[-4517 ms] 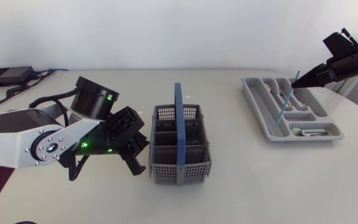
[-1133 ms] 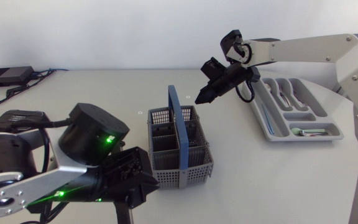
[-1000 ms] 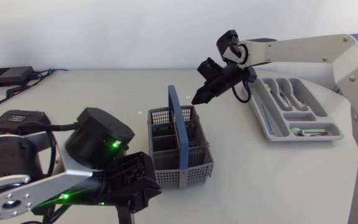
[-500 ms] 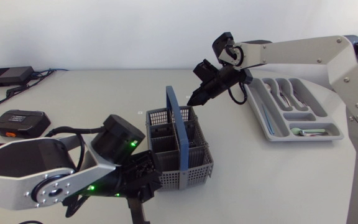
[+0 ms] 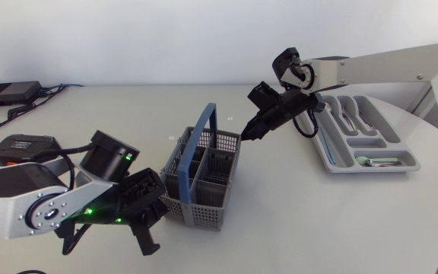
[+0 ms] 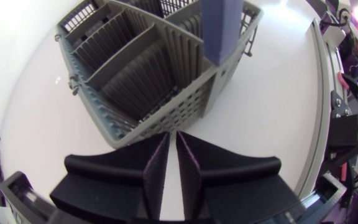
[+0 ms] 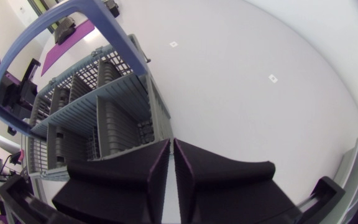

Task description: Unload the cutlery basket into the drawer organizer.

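Your left hand [image 6: 171,135] was closed, fingers together with nothing between them, its tips against the lower wall of the cutlery basket [image 5: 201,199]. Its arm lay low over the desk [image 5: 295,221]. Your right hand [image 5: 251,135], also closed on nothing, was at the basket's far corner, its arm stretched long. The basket stood tilted, well apart from the drawer organizer [image 5: 386,170].

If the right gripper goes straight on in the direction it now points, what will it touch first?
Most likely the basket: the right gripper points at its near wall, close ahead by the corner. Depth is hard to judge, so it might just slip past that corner.
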Tool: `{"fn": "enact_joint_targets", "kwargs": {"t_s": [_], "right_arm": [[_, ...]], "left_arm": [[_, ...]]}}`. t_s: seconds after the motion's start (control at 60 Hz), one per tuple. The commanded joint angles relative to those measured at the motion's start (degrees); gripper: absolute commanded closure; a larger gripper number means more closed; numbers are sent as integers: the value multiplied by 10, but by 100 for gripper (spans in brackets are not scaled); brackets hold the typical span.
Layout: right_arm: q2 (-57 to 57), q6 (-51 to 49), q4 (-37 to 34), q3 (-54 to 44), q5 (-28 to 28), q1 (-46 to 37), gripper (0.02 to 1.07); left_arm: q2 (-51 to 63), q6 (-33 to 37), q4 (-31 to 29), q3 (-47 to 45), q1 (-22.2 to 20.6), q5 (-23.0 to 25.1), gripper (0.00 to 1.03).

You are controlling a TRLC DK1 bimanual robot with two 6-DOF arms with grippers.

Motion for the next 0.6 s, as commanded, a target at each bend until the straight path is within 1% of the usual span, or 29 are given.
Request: {"fn": "enact_joint_targets", "kwargs": {"t_s": [0.0,0.083,0.3,0.417,0.583], "right_arm": [[1,2,-9,7,-10,1,94],[16,12,-2,29,1,-4,94],[48,24,-3,65,3,5,94],[44,20,-9,53,3,15,94],[5,6,-9,-2,3,17,94]], "left_arm": [[-23,16,26,-11,12,-3,89],[-35,14,26,-15,12,-2,89],[-45,14,29,-15,18,-2,89],[-35,14,45,-15,32,-1,89],[-12,19,63,-4,64,2,89]]}}
